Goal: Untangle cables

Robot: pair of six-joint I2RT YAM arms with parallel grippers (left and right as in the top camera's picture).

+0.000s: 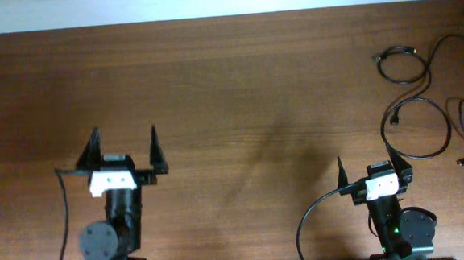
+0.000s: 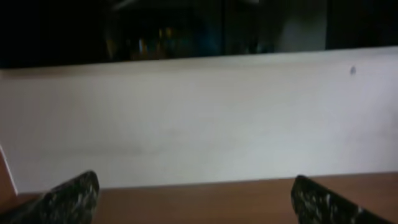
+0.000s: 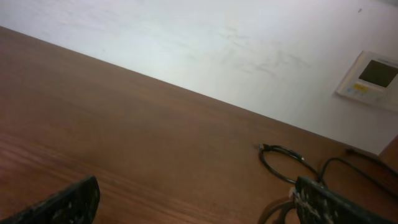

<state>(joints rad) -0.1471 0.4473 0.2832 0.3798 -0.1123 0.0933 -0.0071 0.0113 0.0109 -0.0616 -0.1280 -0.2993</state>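
The left claw (image 1: pixel 124 132) and right claw (image 1: pixel 365 160) are spread wide, holding nothing; ready to grab, I think. The cables (image 1: pixel 449 129) lie near the right one.

- Left gripper (image 2: pixel 196 202) sat low in frame, its fingers (image 2: pixel 68 198) spread wide apart with nothing between them.
- A thin strip of brown table (image 2: pixel 236 193) ran along the bottom.
- White wall (image 2: pixel 186 118) filled the middle, with one small dark speck (image 2: pixel 352 70) (upper right).
- The top band was dark, with blurry lights (image 2: pixel 165 37) in it.
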